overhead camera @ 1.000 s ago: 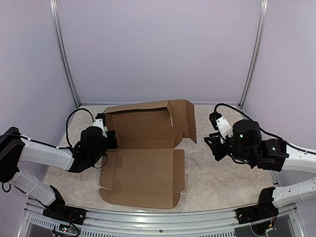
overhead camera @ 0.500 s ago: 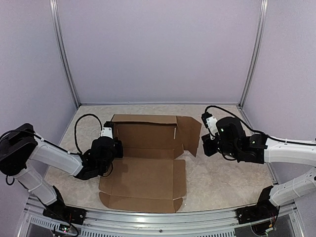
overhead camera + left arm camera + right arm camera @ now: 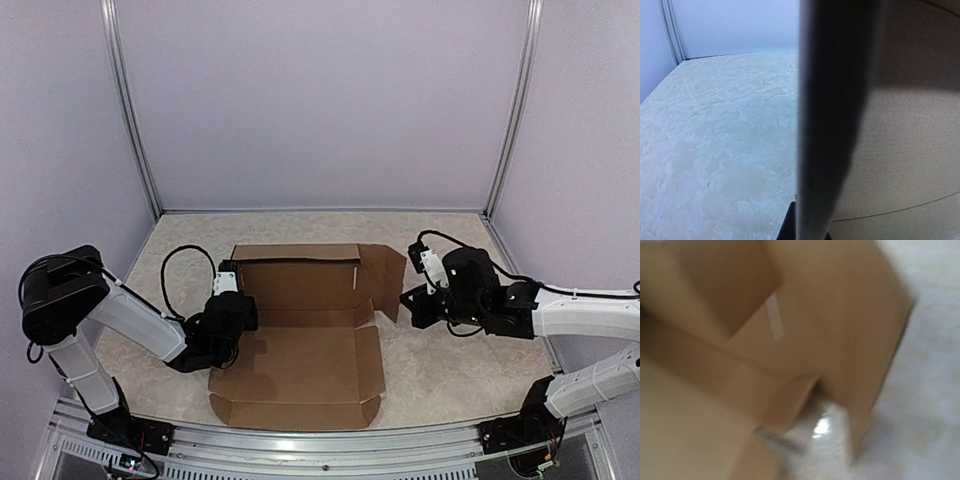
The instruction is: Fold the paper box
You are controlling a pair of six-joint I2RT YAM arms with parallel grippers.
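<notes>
While the left gripper (image 3: 238,297) and right gripper (image 3: 408,302) are both pressed together, the paper box (image 3: 300,350) lies half-raised on the desk (image 3: 450,370) between them.
Nearest, the front flap (image 3: 290,412) lies flat on the desk. Left gripper is at the box's left edge. Its wrist view shows a dark board edge running straight up the middle, with cardboard to its right and bare desk to its left, which reads as a pinch on that edge. Right gripper carries nothing and sits just beside the lower corner of the side flap (image 3: 385,272); contact cannot be told, as its wrist view is blurred. Beyond both grippers, the back panel (image 3: 298,278) stands upright.
</notes>
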